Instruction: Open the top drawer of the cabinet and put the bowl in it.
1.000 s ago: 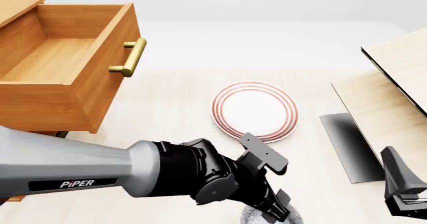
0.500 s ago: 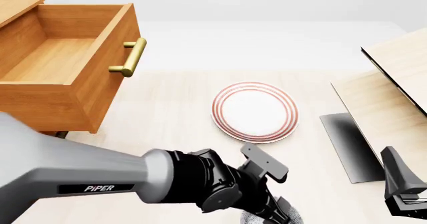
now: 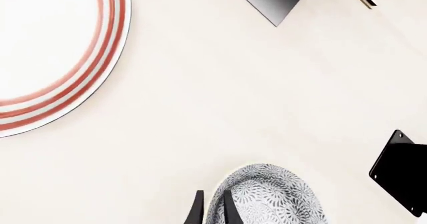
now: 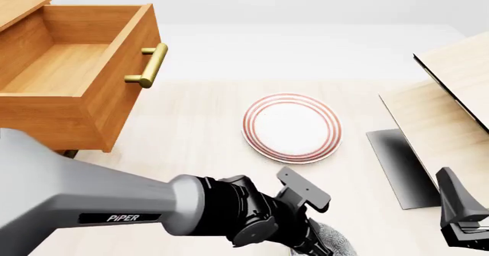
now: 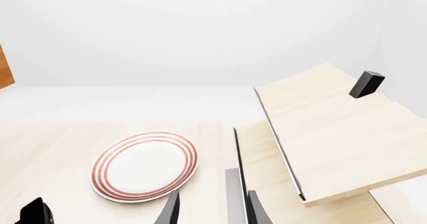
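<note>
The cabinet [image 4: 17, 8] stands at the far left with its top drawer [image 4: 73, 67] pulled out and nothing inside; its brass handle [image 4: 150, 66] faces the table's middle. The grey-patterned white bowl [image 3: 270, 199] sits near the table's front edge, and in the front view only a sliver of the bowl [image 4: 335, 243] shows past my left wrist. My left gripper [image 3: 212, 194] is open over the bowl's rim, one finger inside and one outside. My right gripper [image 5: 212, 195] is open and holds nothing, low at the front right [image 4: 463, 233].
A white plate with red rings [image 4: 292, 127] lies in the table's middle, beyond the bowl. A pale light-wood box [image 4: 450, 95] with a dark panel beside it fills the right side. My left forearm [image 4: 84, 204] crosses the front left.
My left arm's wrist has sunk lower and its forearm has swung up in the front view. More of the bowl now shows to the wrist's right. The right arm has not moved.
</note>
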`<state>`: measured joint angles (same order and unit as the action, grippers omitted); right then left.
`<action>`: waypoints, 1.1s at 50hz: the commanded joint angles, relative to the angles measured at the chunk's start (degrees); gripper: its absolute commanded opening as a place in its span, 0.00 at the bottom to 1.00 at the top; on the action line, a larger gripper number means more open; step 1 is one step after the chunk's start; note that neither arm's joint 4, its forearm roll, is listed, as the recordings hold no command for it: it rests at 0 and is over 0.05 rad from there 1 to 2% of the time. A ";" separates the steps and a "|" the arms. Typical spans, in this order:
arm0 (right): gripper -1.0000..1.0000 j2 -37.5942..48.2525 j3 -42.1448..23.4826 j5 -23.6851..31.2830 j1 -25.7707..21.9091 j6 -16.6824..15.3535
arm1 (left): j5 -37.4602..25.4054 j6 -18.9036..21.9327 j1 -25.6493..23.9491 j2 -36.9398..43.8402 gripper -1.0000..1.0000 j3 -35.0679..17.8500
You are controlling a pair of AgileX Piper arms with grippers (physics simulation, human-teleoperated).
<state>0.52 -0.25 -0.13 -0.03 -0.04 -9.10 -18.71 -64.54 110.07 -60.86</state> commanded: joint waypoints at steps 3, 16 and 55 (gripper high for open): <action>1.00 -0.10 0.02 0.01 -0.02 -0.03 | 0.41 0.85 0.46 -0.35 0.00 0.88; 1.00 -0.09 0.03 0.01 -0.01 -0.01 | 0.18 0.72 0.54 -2.59 0.00 1.30; 1.00 -0.05 0.03 0.02 0.01 0.02 | -3.13 5.82 4.87 -11.22 0.00 2.25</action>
<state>0.52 -0.25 -0.13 -0.03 -0.04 -11.34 -14.64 -61.10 101.38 -58.74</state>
